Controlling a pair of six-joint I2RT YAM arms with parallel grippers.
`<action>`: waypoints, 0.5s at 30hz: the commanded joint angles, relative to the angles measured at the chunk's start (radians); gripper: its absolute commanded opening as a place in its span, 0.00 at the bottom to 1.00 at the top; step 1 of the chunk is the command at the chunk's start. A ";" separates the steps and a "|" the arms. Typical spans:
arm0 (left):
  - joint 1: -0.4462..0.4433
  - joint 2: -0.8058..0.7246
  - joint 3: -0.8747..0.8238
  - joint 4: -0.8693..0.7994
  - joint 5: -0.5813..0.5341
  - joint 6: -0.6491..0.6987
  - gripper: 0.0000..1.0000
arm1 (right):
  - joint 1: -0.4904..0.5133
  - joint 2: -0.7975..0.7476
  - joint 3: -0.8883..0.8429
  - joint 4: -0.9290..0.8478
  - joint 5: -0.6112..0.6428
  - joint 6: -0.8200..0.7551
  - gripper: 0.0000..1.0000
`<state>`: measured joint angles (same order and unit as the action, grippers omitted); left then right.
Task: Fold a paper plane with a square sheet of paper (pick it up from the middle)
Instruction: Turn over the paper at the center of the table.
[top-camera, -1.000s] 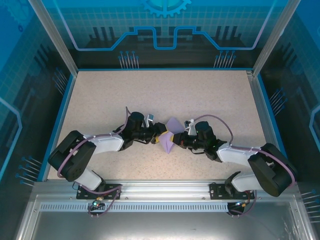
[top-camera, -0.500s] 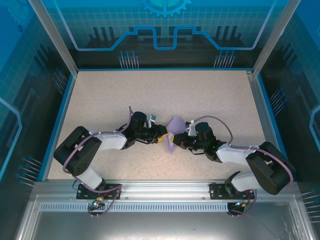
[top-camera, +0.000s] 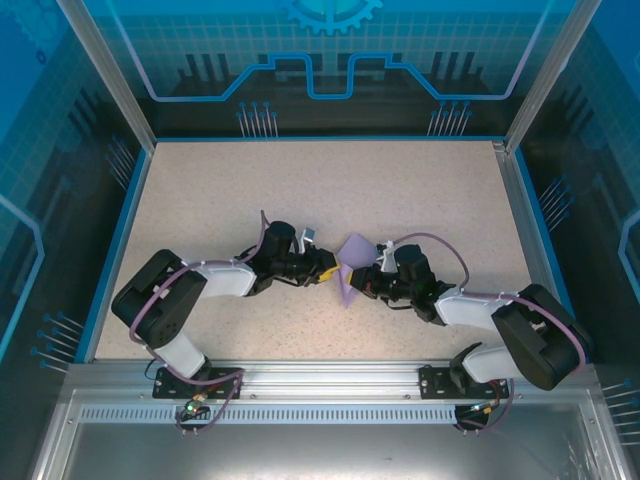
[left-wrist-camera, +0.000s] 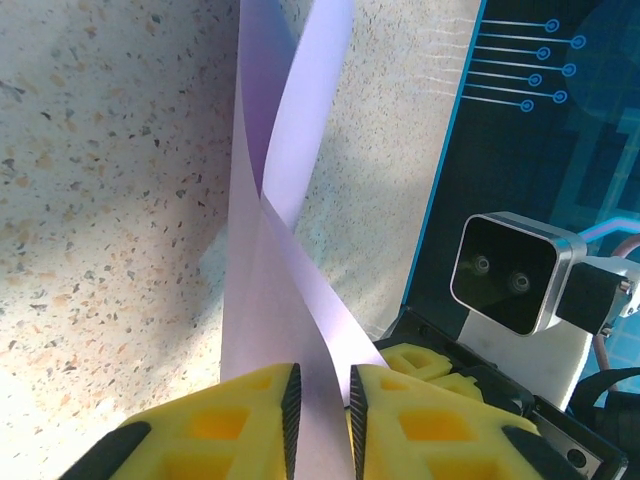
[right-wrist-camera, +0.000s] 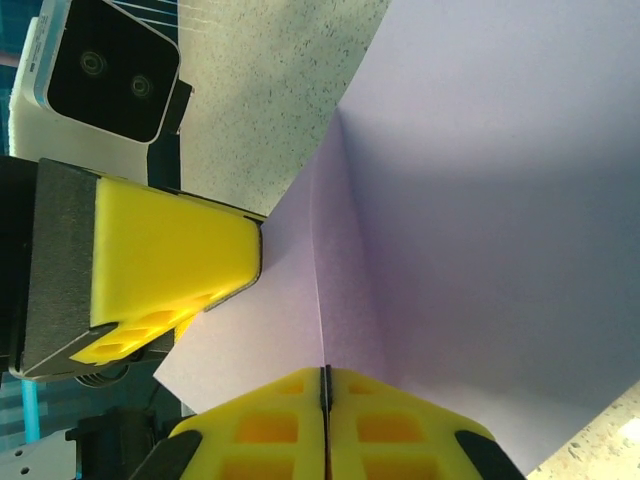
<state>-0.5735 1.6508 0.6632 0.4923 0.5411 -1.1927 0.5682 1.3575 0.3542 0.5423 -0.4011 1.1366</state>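
The square sheet of paper (top-camera: 351, 248) is lavender and stands folded up along a centre crease between my two grippers, mid-table. My right gripper (right-wrist-camera: 324, 380) is shut on the paper (right-wrist-camera: 480, 200), pinching it at the crease's lower end. My left gripper (left-wrist-camera: 322, 388) faces it from the left, and its yellow pads stand a narrow gap apart. A curved flap of the paper (left-wrist-camera: 268, 250) runs through that gap, loose between the pads. In the top view the left gripper (top-camera: 329, 268) and right gripper (top-camera: 363, 280) almost touch.
Speckled beige table (top-camera: 300, 190) with a blue rim and frame posts around it. The right wrist's camera block (left-wrist-camera: 510, 272) sits close to the left fingers, and a left finger (right-wrist-camera: 170, 262) presses near the sheet's edge. Both arms lie low near the front rail.
The left jaws have narrowed around the sheet's flap, and the left gripper has slid slightly right. The sheet has drawn up into a narrower, steeper fold. The right gripper has kept its pinch.
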 joint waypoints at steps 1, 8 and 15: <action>-0.005 0.015 0.026 0.011 0.037 0.038 0.22 | -0.019 -0.027 -0.014 -0.016 -0.010 -0.019 0.07; -0.004 0.015 0.035 -0.026 0.050 0.066 0.13 | -0.031 -0.050 -0.009 -0.064 -0.010 -0.046 0.06; -0.004 0.000 0.040 -0.055 0.051 0.074 0.09 | -0.036 -0.076 -0.003 -0.134 0.005 -0.077 0.17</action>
<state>-0.5735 1.6608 0.6804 0.4595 0.5648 -1.1458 0.5468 1.3102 0.3531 0.4603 -0.4007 1.0946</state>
